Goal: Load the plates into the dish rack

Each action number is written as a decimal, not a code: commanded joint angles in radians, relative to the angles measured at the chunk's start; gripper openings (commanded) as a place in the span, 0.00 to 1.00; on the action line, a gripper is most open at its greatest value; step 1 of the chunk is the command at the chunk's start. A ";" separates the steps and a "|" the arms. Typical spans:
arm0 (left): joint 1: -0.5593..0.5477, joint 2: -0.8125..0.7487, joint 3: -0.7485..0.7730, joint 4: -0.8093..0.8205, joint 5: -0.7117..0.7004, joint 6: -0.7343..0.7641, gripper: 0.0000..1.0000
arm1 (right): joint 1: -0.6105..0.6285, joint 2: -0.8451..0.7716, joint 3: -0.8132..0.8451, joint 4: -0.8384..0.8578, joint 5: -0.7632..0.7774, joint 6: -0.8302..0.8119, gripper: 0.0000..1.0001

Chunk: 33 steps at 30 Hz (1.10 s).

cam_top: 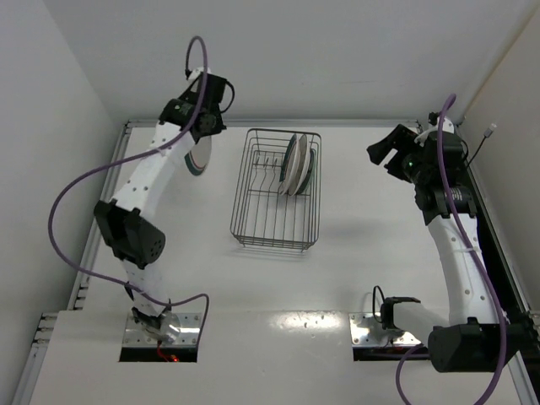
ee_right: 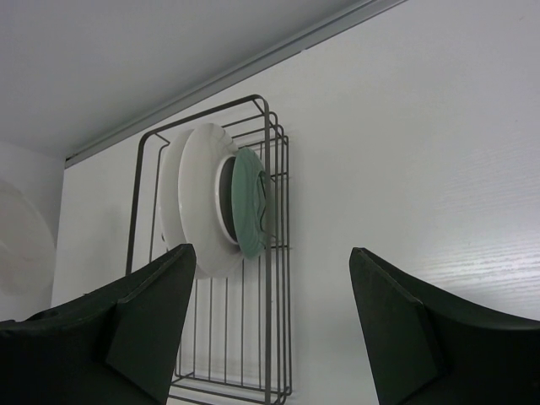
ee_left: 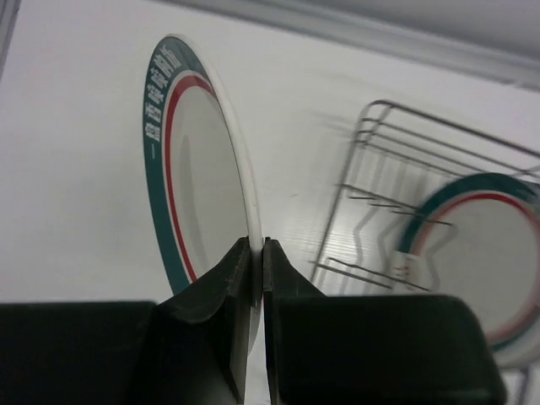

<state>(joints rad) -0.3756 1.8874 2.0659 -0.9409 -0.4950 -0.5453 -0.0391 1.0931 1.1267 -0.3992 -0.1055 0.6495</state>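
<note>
- Ringed plate: white, with a green band and a red ring round the rim. It is held on edge, upright, its rim pinched in the left gripper.
- Left gripper: the jaws are almost together, with only the thickness of the plate rim between them. One finger presses the ringed face and the other presses the back. It touches nothing else.
- Position of the held plate: it is out beyond the fingertips, left of the dish rack and apart from it, at the far left part of the table. Its lower edge is clear of the table.
- Dish rack: a dark wire basket in the far middle of the table, between the two arms. Its long side runs away from the arm bases.
- Plates in the rack: three stand on edge close together in its far right part.
  - a second ringed plate, its face towards the left wrist camera
  - a larger white plate
  - a small teal plate, just beside the white one
- Right gripper: the jaws are spread wide and hold nothing. It hangs in the air right of the rack, well apart from it, facing the plates.
</note>
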 commanded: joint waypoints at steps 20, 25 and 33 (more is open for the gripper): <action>0.007 -0.169 -0.213 0.774 1.036 -0.254 0.00 | -0.005 -0.027 -0.001 0.023 -0.002 -0.013 0.70; 0.038 -0.160 -0.297 0.815 1.064 -0.265 0.00 | -0.005 -0.027 -0.010 0.023 -0.002 -0.013 0.70; 0.047 -0.139 -0.429 0.925 1.084 -0.321 0.00 | -0.005 -0.027 -0.010 0.023 -0.002 -0.013 0.70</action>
<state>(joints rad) -0.3363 1.7531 1.6466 -0.1726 0.5388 -0.8242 -0.0391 1.0847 1.1202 -0.4015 -0.1059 0.6495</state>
